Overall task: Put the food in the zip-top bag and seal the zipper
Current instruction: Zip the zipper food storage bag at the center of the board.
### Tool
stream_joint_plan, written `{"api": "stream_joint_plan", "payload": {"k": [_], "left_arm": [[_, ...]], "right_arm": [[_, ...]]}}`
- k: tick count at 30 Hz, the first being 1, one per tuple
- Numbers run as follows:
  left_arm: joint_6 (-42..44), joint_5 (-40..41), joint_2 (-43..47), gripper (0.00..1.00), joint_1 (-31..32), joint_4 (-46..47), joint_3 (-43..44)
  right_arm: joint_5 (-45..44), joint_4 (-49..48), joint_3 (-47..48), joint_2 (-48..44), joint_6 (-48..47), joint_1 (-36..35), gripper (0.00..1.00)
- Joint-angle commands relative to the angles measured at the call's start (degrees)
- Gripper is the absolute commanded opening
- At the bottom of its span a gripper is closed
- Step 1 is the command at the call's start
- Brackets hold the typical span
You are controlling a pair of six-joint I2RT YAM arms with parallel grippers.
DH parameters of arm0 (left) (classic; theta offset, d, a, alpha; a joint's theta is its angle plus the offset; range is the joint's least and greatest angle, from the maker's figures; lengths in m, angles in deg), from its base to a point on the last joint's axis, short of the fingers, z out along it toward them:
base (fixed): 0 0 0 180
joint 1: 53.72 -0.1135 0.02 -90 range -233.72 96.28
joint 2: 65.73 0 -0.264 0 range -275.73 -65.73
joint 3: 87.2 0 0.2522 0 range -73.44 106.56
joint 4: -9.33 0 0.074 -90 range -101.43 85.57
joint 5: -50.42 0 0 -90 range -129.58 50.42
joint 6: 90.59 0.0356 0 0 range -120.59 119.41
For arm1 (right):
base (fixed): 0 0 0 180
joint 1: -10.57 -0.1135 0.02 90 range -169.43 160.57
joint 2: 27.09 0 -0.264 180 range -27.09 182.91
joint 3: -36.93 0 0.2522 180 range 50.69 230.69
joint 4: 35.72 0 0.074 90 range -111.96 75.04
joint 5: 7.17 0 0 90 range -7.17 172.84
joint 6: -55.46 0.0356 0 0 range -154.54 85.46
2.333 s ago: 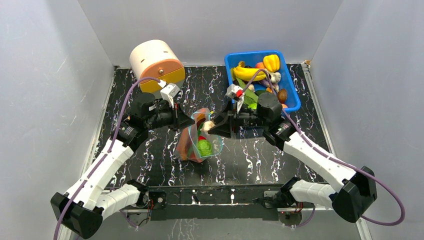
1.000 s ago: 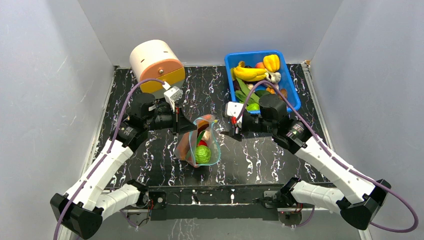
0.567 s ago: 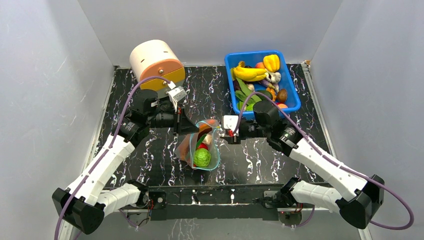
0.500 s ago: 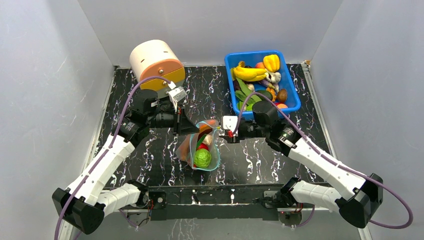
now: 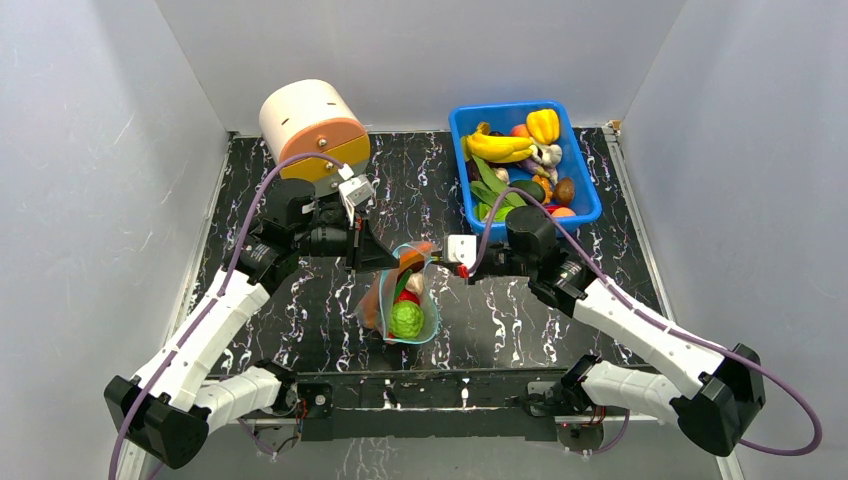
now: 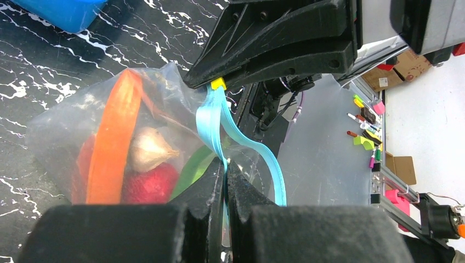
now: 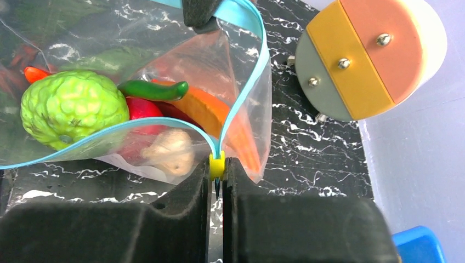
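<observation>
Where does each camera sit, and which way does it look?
Top external: above and behind the bases, looking down at the table; left arm and right arm show.
Left wrist: on the left arm, facing the zipper; left gripper at bottom.
Right wrist: on the right arm, facing the bag; right gripper at bottom.
Both wrist views share the bag and its yellow slider.

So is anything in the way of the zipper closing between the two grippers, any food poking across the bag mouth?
Nothing visible. The right gripper is shut on the yellow slider, the left gripper on the zipper farther along. Its strips bow apart between them, and the food appears to sit inside the zip-top bag.
</observation>
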Motion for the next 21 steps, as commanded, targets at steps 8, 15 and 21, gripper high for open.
{"api": "stream_joint_plan", "payload": {"k": [8, 15, 21], "left_arm": [[3.2, -0.2, 3.1, 0.0, 0.0, 0.7, 2.6], [5.3, -3.8, 5.9, 0.0, 0.1, 3.0, 0.6], [8.1, -7.1, 8.1, 0.0, 0.1, 2.9, -0.9]], "right_arm": [[-1.9, -0.4, 4.7, -2.2, 6.6, 0.0, 0.0], [2.2, 0.3, 3.7, -3.0, 7.0, -0.1, 0.32], [1.1, -10.4, -4.2, -4.2, 10.3, 0.0, 0.35]]}}
